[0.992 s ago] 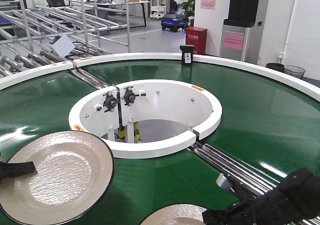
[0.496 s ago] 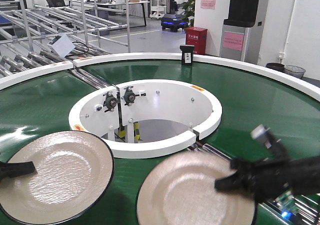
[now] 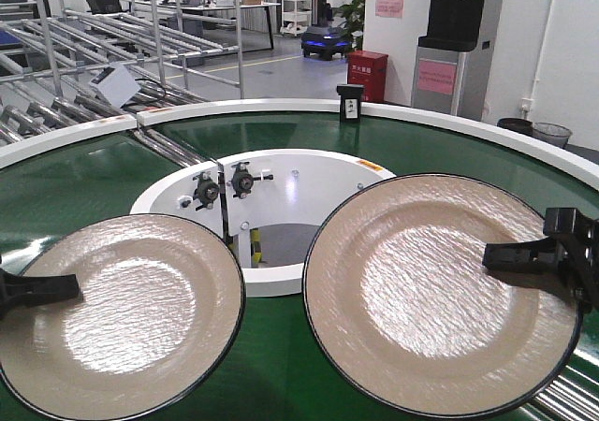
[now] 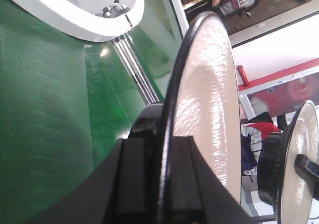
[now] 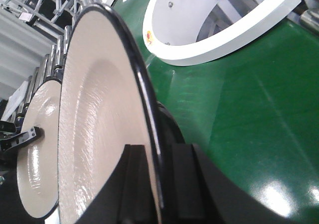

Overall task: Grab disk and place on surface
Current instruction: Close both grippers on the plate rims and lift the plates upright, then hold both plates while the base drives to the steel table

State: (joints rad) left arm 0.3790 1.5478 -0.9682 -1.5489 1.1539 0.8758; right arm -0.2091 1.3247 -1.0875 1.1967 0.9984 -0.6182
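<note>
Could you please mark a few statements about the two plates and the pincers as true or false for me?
1. The left pincer is shut on the rim of the left plate. True.
2. The right plate lies flat on the green belt. False: the right pincer holds it by the rim above the belt, and it covers part of the white inner ring.
3. Both plates are cream with a black rim. True.
4. The two plates are stacked. False: they are side by side with a gap between them.
</note>
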